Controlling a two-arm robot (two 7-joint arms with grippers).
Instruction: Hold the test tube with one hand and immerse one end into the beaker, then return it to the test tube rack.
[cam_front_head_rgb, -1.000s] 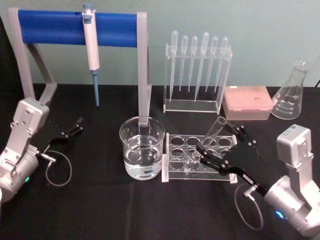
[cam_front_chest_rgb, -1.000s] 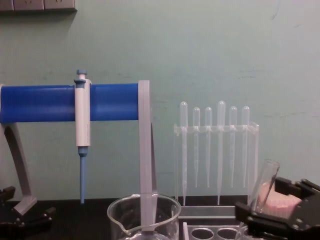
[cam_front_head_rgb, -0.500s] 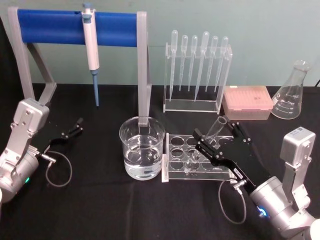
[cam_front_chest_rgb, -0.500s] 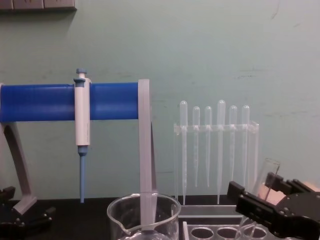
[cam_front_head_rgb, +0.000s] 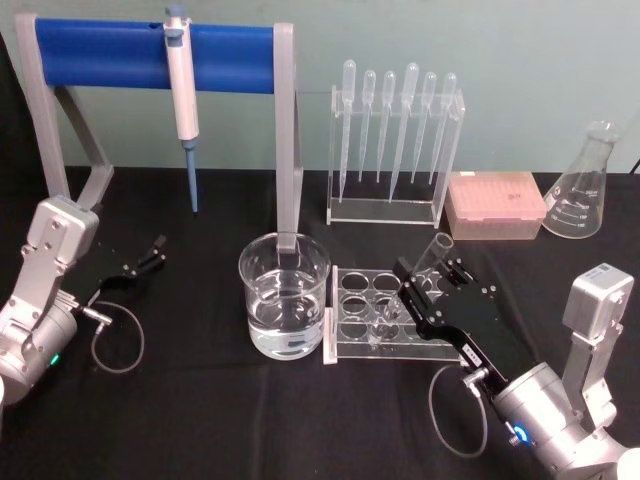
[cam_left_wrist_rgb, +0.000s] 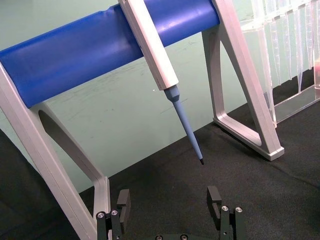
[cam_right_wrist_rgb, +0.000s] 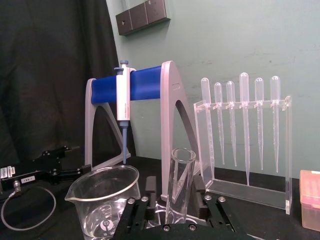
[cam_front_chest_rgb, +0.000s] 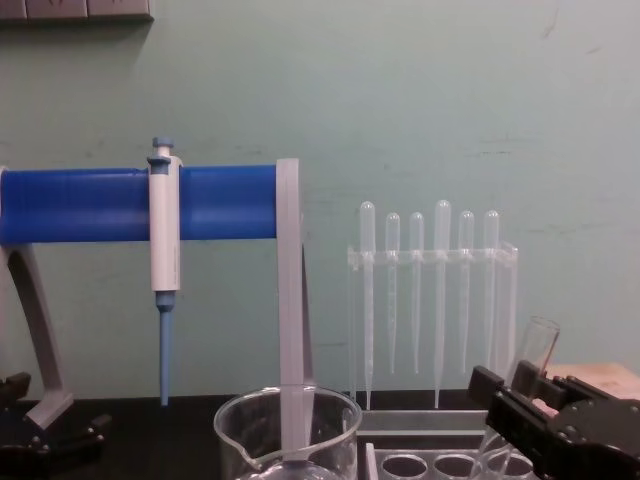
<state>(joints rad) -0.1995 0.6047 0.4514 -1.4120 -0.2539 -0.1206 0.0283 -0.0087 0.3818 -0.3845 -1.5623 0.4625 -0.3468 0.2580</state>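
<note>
Lower right, we see the right pincer (cam_front_head_rgb: 428, 272) closing around the tilted test tube (cam_front_head_rgb: 436, 249); the left pincer (cam_front_head_rgb: 153, 252) is parked spread, mid-left.

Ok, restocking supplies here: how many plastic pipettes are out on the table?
6 pipettes, all hanging bulb-up, side by side in one row in the clear stand behind the test tube rack. None appears hidden.

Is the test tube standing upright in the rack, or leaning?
Leaning: the test tube has its bottom in a rack hole and its rim tilted rightward, inside the closing right hand. Left hand parked.
</note>
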